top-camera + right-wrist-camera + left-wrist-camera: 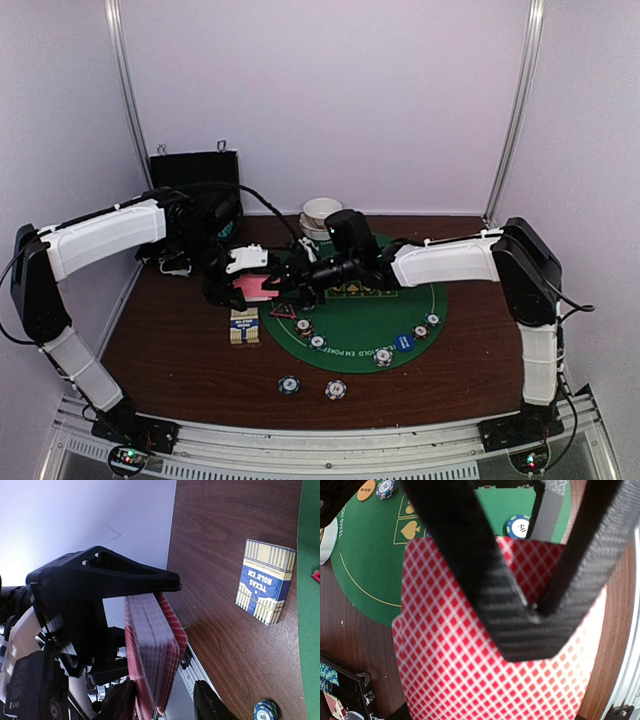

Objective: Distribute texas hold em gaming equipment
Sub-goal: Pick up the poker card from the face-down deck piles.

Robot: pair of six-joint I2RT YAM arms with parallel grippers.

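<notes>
A deck of pink-backed playing cards [258, 288] hangs above the table's left side, and my left gripper [238, 284] is shut on it. In the left wrist view the deck [470, 665] fills the frame under a black finger [520, 630]. My right gripper [287, 287] reaches in from the right. Its fingertips [212, 707] straddle the deck's end [155, 645], open, with a gap on one side. Stripe-edged chips [289, 384] [335, 388] lie on the wood near the front. More chips [383, 357], a blue disc [402, 342] and a red-rimmed triangle marker [282, 311] lie on the green mat [370, 310].
A blue and cream card box [243, 326] lies on the wood left of the mat, also seen in the right wrist view [265, 582]. White bowls [321, 215] stand at the back of the mat. A black hard case [195, 170] leans at the back left.
</notes>
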